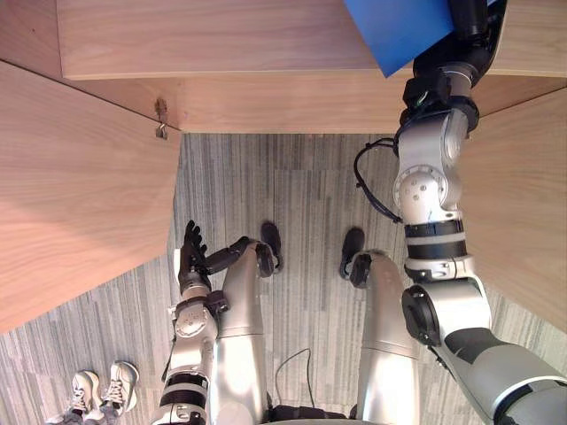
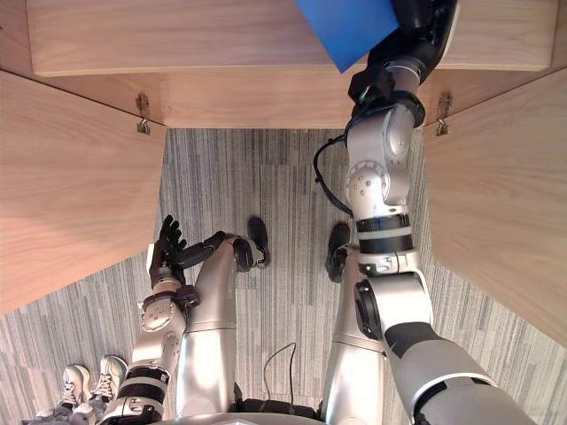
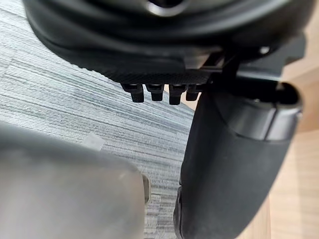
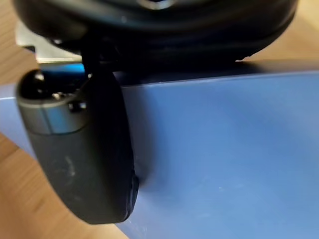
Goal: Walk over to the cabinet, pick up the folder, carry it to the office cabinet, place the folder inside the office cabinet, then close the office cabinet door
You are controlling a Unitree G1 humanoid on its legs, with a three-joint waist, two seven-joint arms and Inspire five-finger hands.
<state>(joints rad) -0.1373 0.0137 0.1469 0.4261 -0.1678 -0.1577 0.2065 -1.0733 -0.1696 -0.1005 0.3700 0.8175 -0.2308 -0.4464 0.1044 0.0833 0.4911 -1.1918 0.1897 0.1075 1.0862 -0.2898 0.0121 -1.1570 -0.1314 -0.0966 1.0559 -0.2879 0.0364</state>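
At the mouth of the light wooden office cabinet (image 1: 266, 97), right robot hand (image 1: 469, 27) has thumb and fingers clamped on the flat blue folder (image 1: 399, 31); can't tell if it rests on a shelf. Left robot hand (image 1: 190, 257) hangs low, fingers relaxed, empty. Left wooden door (image 1: 80, 204) and right wooden door (image 1: 523, 204) stand wide open. Looks like pick-up and carry are done; left to do: set folder inside, release, shut the door.

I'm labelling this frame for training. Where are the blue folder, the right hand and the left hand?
blue folder (image 1: 399, 31): left eye view, middle of its cover.
right hand (image 4: 79, 159): right wrist view, its thumb on the folder.
left hand (image 1: 189, 262): left eye view, its palm.
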